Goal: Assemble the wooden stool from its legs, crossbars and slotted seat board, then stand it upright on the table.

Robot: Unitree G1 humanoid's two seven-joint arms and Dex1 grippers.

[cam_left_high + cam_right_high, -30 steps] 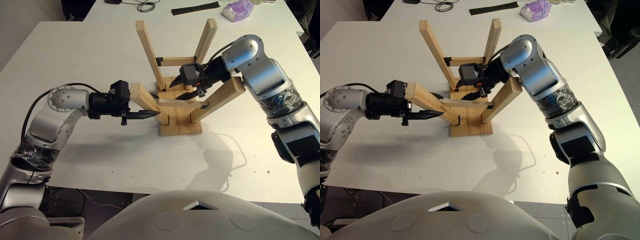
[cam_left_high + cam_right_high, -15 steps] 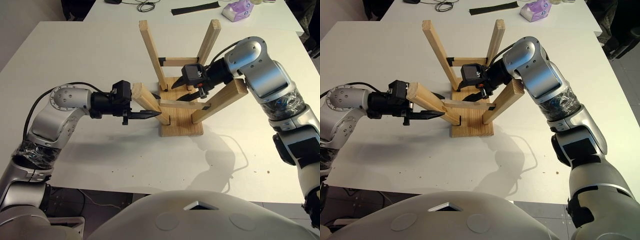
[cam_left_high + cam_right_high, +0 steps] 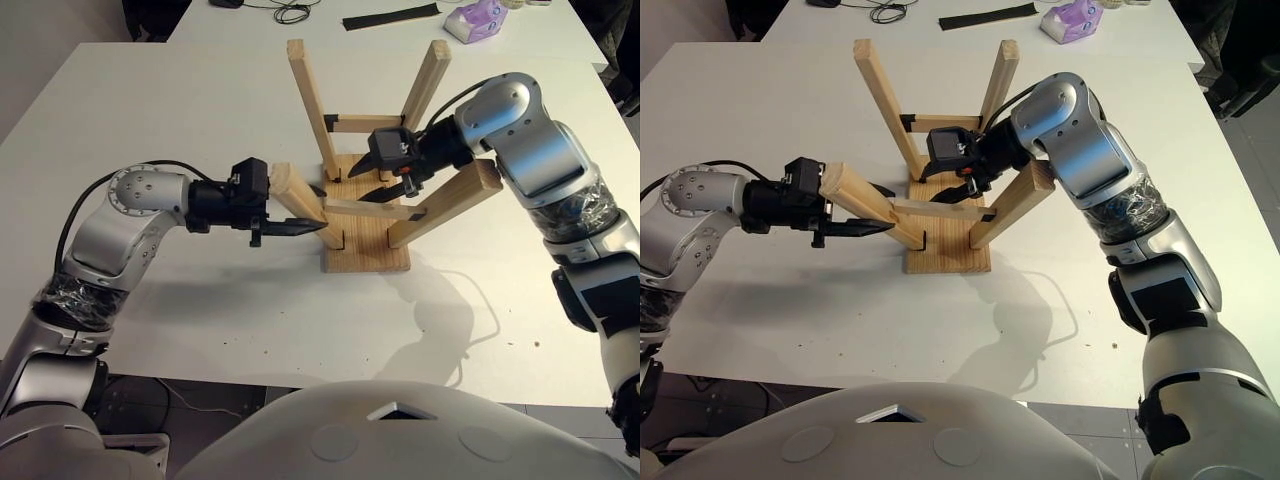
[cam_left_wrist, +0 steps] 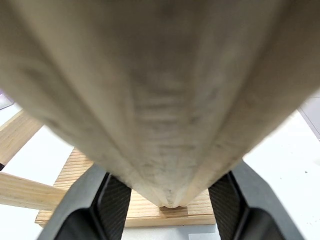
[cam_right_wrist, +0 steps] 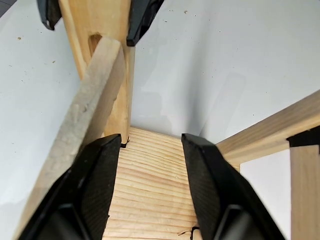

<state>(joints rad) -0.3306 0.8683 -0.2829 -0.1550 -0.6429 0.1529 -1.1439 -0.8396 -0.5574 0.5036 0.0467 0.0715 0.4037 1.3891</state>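
1. The left pincer (image 3: 312, 210) was clamped on the near-left leg (image 3: 293, 198), one finger on each side and both lying along the wood.
2. That leg's long axis ran from the pincer's wrist forward and down to the seat board (image 3: 365, 258), meeting it at a corner. It leaned back toward the left arm rather than standing plumb.
3. Just past the fingertips, the front crossbar (image 3: 372, 209) left the held leg and ran crosswise to the near-right leg (image 3: 447, 203).
4. The right pincer (image 3: 362, 183) hung partly open and empty just above that crossbar, pointing down at the board between the legs. One finger (image 5: 97, 185) lay right beside the bar; whether it touched could not be told.
5. Beyond the right pincer stood the far-left leg (image 3: 312, 100) and far-right leg (image 3: 425, 85), joined by the rear crossbar (image 3: 370, 123).
6. The stool sat inverted on the table (image 3: 180, 110), so turning it over looked to be left. The right arm was nearer the crossbar, while the left already held a leg.
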